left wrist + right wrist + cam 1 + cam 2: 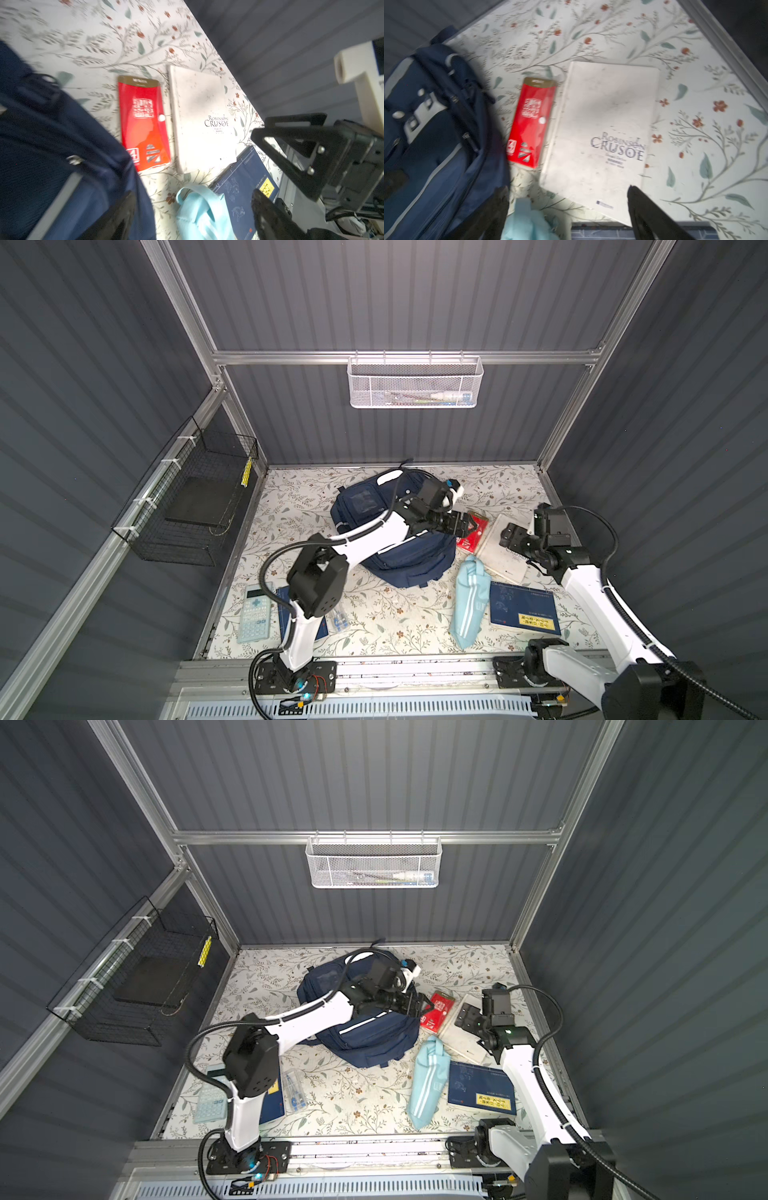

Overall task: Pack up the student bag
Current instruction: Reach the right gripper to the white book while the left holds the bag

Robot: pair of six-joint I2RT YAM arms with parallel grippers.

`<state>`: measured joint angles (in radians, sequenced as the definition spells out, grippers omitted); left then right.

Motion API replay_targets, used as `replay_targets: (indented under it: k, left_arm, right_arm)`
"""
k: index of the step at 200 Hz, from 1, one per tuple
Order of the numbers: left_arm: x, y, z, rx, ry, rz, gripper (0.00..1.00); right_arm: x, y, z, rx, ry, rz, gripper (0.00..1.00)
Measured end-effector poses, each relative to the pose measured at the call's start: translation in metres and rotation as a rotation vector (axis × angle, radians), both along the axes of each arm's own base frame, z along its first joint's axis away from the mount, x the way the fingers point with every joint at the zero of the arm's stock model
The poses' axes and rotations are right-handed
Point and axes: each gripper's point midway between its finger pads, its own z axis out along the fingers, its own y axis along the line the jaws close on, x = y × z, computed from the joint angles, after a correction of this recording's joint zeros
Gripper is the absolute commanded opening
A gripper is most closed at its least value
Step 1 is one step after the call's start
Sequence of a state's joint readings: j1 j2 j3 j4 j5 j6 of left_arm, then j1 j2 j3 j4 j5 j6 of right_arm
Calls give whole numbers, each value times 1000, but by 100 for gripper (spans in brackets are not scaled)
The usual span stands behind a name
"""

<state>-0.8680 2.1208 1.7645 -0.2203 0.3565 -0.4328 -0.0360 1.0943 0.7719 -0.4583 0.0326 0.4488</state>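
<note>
While both arms reach in over the floral-print tabletop (386,626), neither holds anything.

Near edge, left to right:
- a pale-blue pocket calculator (254,616)
- a dark-blue book (283,610), mostly hidden under the left arm
- a small clear packet with blue bits inside (338,620)
- a light-blue fabric pouch with white stripes (467,605)
- a dark-blue paperback with a yellow label (523,608), just right of the pouch

Mid-table, centre: the student bag (415,562), a large navy fabric backpack with a white stripe, lies flat with its top end towards the far wall. The left arm crosses over it. Just right of the bag is a flat red packet with a tan top band (438,1011). A white paperback titled "Robinson Crusoe" (602,124) lies right beside the packet.

Left gripper (471,524) hangs over the bag's right edge and the red packet, jaws apart with nothing between them. Its fingers (268,209) show either side of the pouch in the left wrist view.

Right gripper (508,533) hovers above the white paperback, jaws spread wide and empty. One finger (645,209) shows over the book's near corner.

Both wrist views are blurred.

Walls: a black wire basket (195,506) on the left holds a dark flat slab. A white mesh basket (414,383) hangs on the far rail, its contents too small to identify.
</note>
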Motion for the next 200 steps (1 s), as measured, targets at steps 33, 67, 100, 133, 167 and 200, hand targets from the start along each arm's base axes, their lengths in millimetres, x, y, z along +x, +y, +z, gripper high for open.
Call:
replay_targets:
  k: [33, 67, 100, 133, 167, 200]
  left_arm:
    - [-2, -44, -41, -19, 54, -78, 75]
    - [2, -68, -67, -32, 85, -97, 75]
    - [3, -80, -95, -13, 103, -94, 74]
    - [3, -85, -110, 40, 84, -65, 75]
    - [-5, -91, -117, 74, 76, -54, 64]
    - [-6, -96, -116, 47, 97, -29, 70]
  right_arm:
    - [1, -36, -43, 43, 131, -117, 88]
    - [0, -60, -66, 72, 212, -181, 86]
    - [8, -69, -72, 103, 223, -198, 85]
    - [19, -67, -82, 146, 253, -177, 83]
    - [20, -58, -98, 195, 294, -144, 80]
    - [26, -43, -101, 274, 284, -90, 76]
